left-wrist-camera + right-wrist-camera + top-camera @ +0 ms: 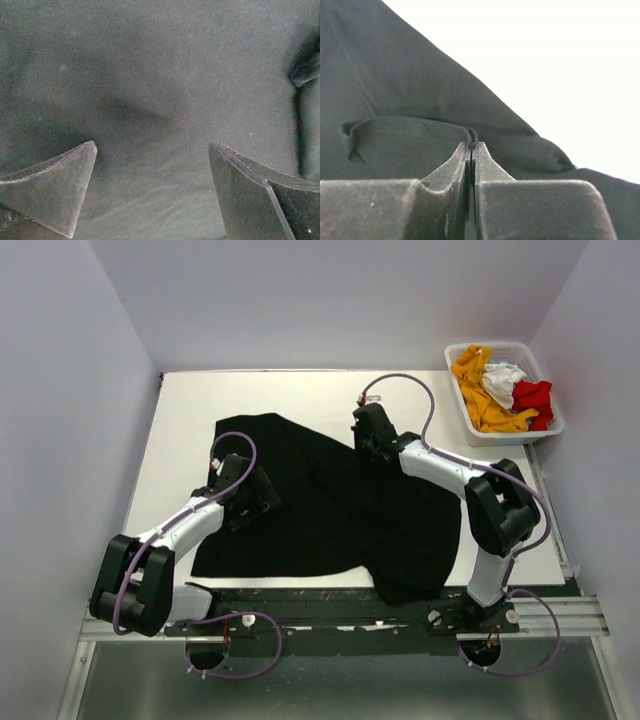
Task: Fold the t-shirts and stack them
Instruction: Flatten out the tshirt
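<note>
White table (180,420) holds a big, soft black t-shirt (330,510), spread out, partly hidden under both arms (190,525). Left gripper (152,144) hangs wide open over smooth cloth. Right gripper (471,144) pinches the shirt's sleeve hem. Crumpled bright shirts (480,395) fill the far-right basket (470,427).

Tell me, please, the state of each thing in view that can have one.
black shirt: spread on the table, unfolded.
left gripper: open, over the black shirt.
right gripper: shut on a hem of the black shirt.
orange shirt: crumpled in the basket.
white shirt: crumpled in the basket.
red shirt: crumpled in the basket.
</note>
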